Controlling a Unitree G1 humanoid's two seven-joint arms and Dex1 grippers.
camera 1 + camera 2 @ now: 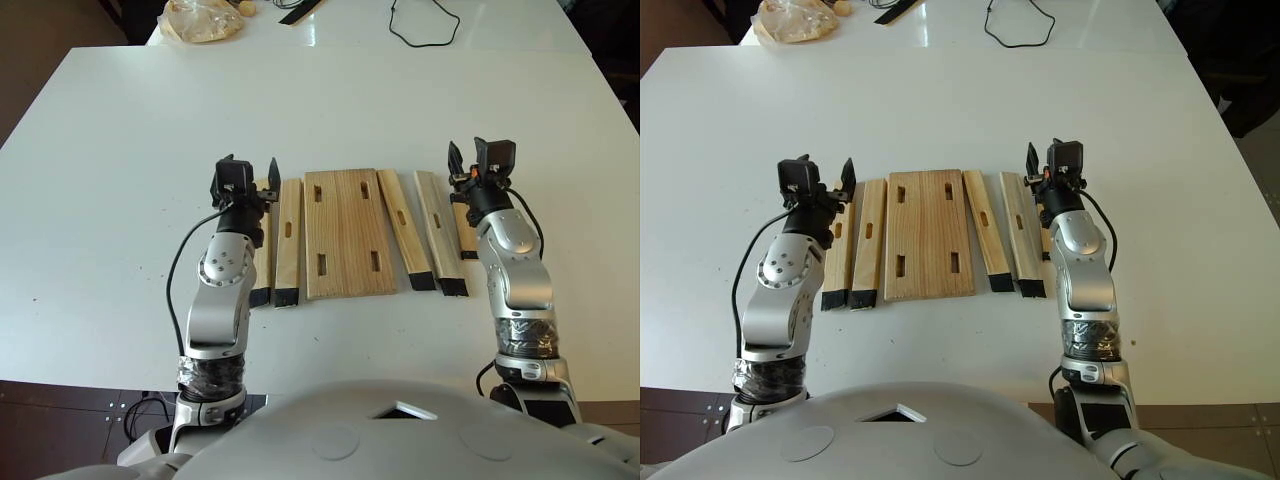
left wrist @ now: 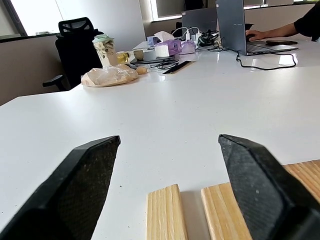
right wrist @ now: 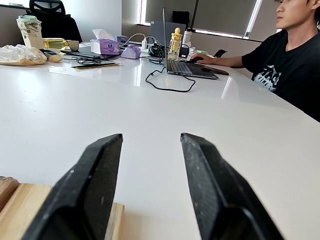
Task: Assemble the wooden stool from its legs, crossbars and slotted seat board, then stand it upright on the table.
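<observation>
A white table [image 1: 140, 150] carries a slotted seat board [image 1: 347, 233] lying flat near its front edge. Two wooden slats [image 1: 288, 240] lie side by side just left of the board, and three further slats [image 1: 404, 228] lie to its right, all roughly parallel.

Pale grained wood seat board [image 1: 346, 232], wooden legs [image 1: 288, 258], smooth glossy white table [image 1: 150, 150], matt black grainy fingers [image 2: 90, 185]

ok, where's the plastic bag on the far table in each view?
Left eye view: plastic bag at the top edge, toward the robot's left.
Right eye view: plastic bag at the top edge, farther left.
Left wrist view: plastic bag beside the tall cup.
Right wrist view: plastic bag just before the tall cup.
Shared landmark: black cable looped on that table, toward the robot's right.
</observation>
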